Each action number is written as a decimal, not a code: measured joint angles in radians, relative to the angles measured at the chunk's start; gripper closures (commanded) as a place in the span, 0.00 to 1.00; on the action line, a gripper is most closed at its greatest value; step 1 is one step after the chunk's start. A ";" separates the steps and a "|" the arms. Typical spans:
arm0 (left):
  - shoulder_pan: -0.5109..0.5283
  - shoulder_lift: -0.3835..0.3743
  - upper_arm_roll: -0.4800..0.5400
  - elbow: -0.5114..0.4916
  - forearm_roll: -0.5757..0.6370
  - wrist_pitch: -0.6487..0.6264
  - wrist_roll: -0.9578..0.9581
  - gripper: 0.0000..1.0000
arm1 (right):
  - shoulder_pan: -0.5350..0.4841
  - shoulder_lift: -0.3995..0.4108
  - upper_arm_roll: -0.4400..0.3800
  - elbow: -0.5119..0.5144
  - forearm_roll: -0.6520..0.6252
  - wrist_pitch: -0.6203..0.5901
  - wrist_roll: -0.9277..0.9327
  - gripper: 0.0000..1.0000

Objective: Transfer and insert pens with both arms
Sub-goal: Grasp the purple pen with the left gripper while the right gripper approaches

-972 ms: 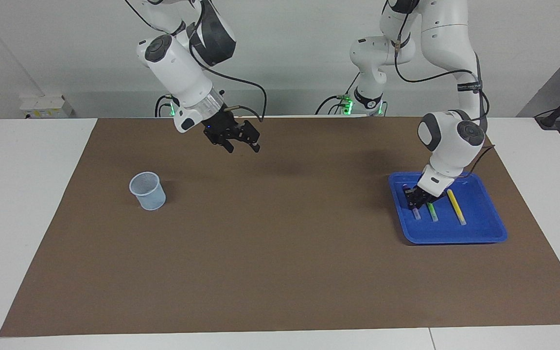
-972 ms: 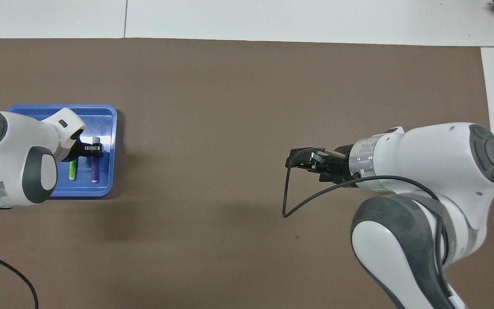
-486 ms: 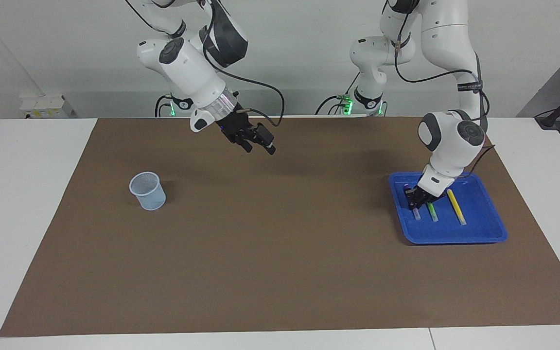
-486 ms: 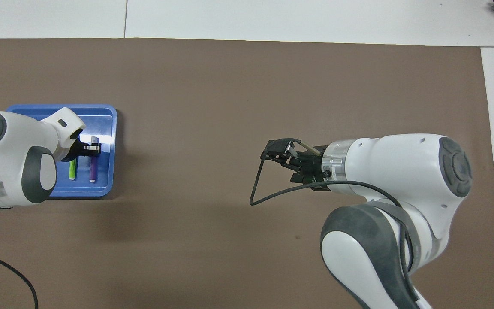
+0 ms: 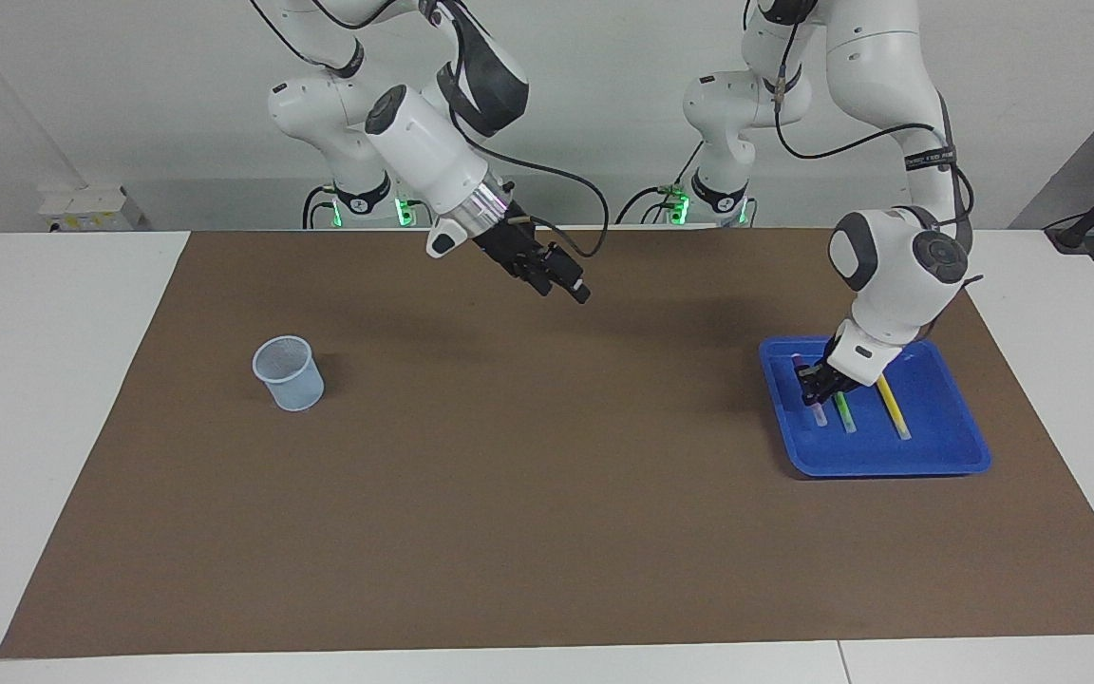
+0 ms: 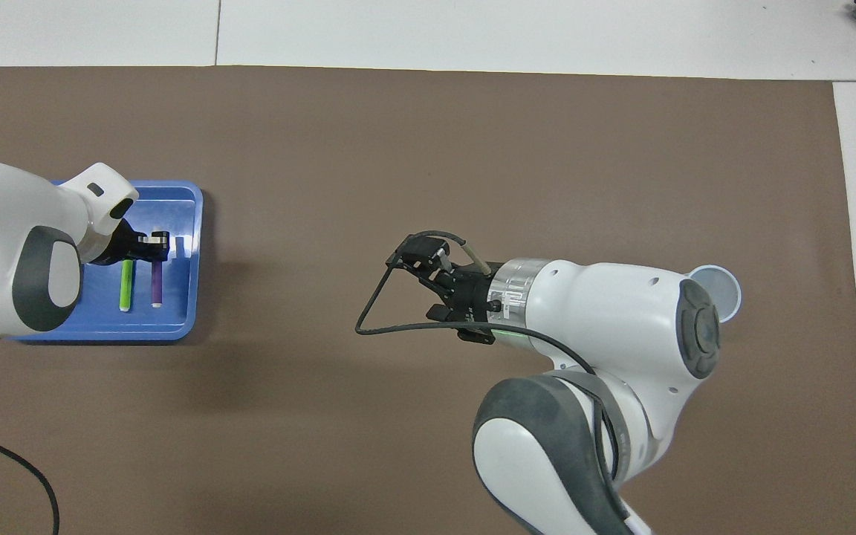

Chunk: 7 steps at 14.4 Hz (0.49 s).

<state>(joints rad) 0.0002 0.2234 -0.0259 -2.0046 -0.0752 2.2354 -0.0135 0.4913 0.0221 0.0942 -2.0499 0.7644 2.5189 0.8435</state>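
Observation:
Three pens are at a blue tray [image 5: 879, 467] [image 6: 175, 331] at the left arm's end of the table. My left gripper [image 5: 812, 387] [image 6: 154, 247] reaches down into the tray and is shut on the purple pen [image 5: 820, 415] [image 6: 156, 286] near its middle. The green pen [image 5: 844, 411] [image 6: 126, 286] and the yellow pen [image 5: 892, 407] lie beside it in the tray; the left arm hides the yellow one from overhead. My right gripper [image 5: 566, 288] [image 6: 424, 286] hangs open and empty over the middle of the brown mat.
A pale blue mesh cup [image 5: 290, 372] [image 6: 721, 286] stands upright on the mat toward the right arm's end, half hidden under the right arm from overhead. A brown mat [image 5: 547, 532] covers the white table.
The right arm has swung its open gripper over the mat toward the left arm's end. The left gripper, now shut on the purple pen, has shifted slightly in the tray.

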 measured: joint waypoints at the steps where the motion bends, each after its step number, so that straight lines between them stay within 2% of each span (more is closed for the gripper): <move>1: -0.008 -0.006 -0.001 0.014 0.000 -0.021 -0.026 1.00 | 0.008 0.005 0.000 0.000 0.000 0.024 0.028 0.00; 4: -0.025 -0.034 -0.003 0.044 -0.001 -0.112 -0.107 1.00 | 0.029 0.014 0.000 0.000 0.004 0.092 0.091 0.00; 7: -0.029 -0.090 -0.004 0.065 -0.040 -0.218 -0.218 1.00 | 0.045 0.020 0.000 0.001 0.089 0.131 0.100 0.00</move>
<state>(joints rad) -0.0283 0.1338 -0.0302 -1.9391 -0.1157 2.0179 -0.2311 0.5360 0.0426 0.0940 -2.0491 0.8531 2.6504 0.9432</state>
